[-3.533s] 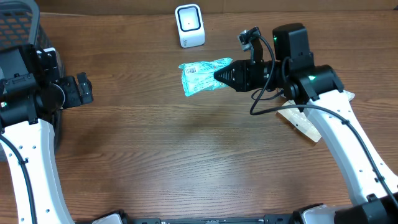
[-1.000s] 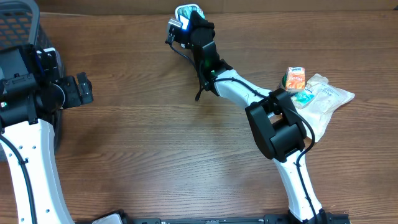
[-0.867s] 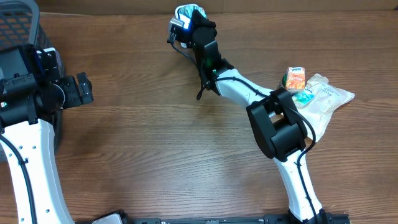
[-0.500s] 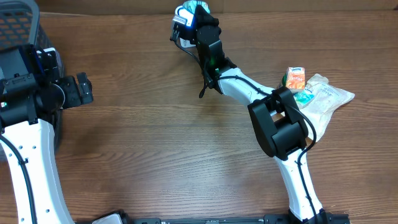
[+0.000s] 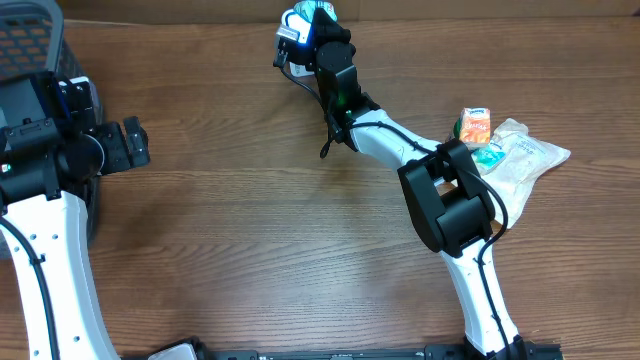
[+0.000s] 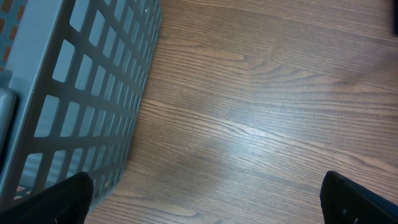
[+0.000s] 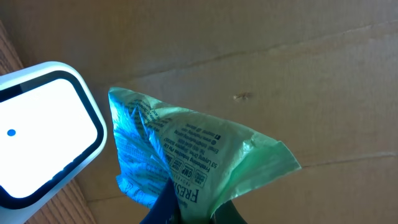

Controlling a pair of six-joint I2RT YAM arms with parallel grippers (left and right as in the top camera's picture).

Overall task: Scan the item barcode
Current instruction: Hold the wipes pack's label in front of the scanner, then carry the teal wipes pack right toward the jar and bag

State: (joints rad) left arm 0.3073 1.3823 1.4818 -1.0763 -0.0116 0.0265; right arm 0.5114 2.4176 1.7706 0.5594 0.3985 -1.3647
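Packet (image 7: pixel 186 149): one, green with dark print, crumpled, pinched at its lower end by the right gripper (image 7: pixel 186 208), whose two fingers are clamped tight on it. It is held up off the table (image 5: pixel 280 230) at about the middle of the far edge, just beside the one scanner (image 7: pixel 43 134). In the right wrist view the scanner's white face, with a single blue dot, fills the left side, and the packet's printed side stands right next to it. Brown cardboard (image 7: pixel 280 62) stands behind both.

Two arms show from overhead. The right arm (image 5: pixel 450 210) stretches from the near edge diagonally up to the far edge. The left gripper (image 5: pixel 137 142) hangs by the left edge, its two fingers spread wide with nothing between them. Its wrist view shows only bare wood between the two black fingertips (image 6: pixel 62 199). One grey basket (image 6: pixel 81 93) sits in the far left corner, just beside that gripper.

Near the right edge lies a small heap, well apart from the packet. It holds one orange carton (image 5: pixel 476 125) standing against one clear bag (image 5: pixel 530 150). A bit of green shows between them, perhaps a third item, but it is too small to tell.
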